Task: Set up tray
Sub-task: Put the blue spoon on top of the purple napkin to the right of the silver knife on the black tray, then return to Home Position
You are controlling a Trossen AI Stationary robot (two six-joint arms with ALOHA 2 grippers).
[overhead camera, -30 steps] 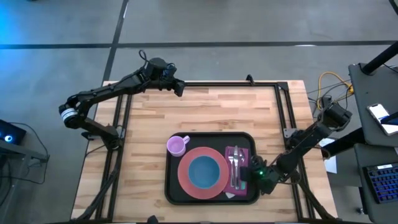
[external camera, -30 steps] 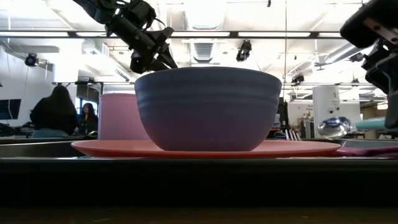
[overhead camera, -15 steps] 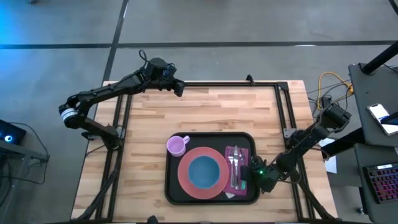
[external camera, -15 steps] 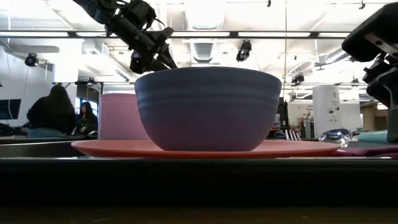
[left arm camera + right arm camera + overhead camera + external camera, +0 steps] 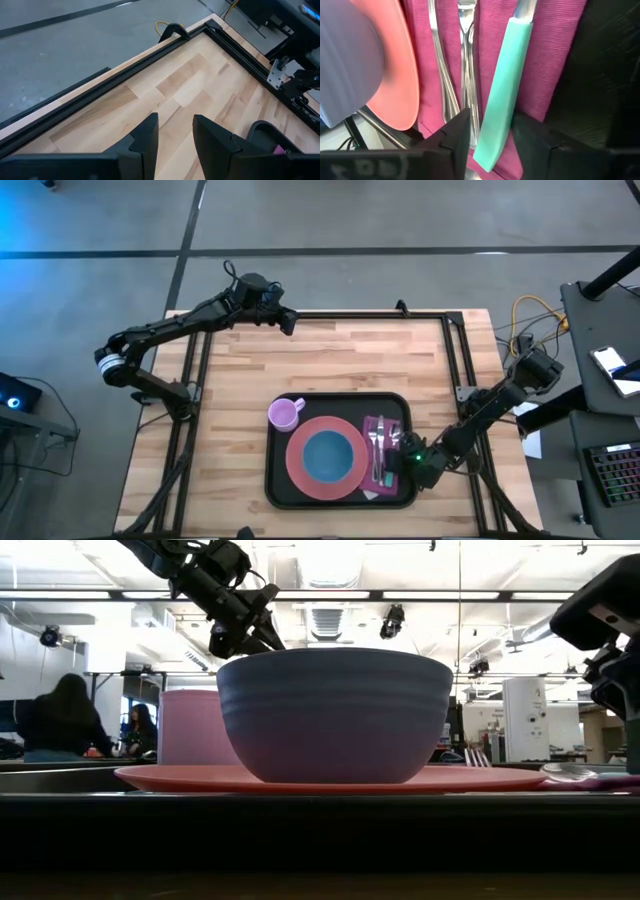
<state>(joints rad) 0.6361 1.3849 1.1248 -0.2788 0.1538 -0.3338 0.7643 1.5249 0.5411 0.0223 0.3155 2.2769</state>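
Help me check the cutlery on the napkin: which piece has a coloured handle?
The one with the teal handle, on the pink napkin farthest from the plate. The knife and fork beside it are bare metal.

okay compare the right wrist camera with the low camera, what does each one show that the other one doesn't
Only the right wrist view shows the magenta napkin with a fork and a teal-handled utensil lying on it, just ahead of the open right gripper. Only the low view shows the pink cup, the raised left gripper and people in the room behind. Both show the blue bowl on the pink plate.
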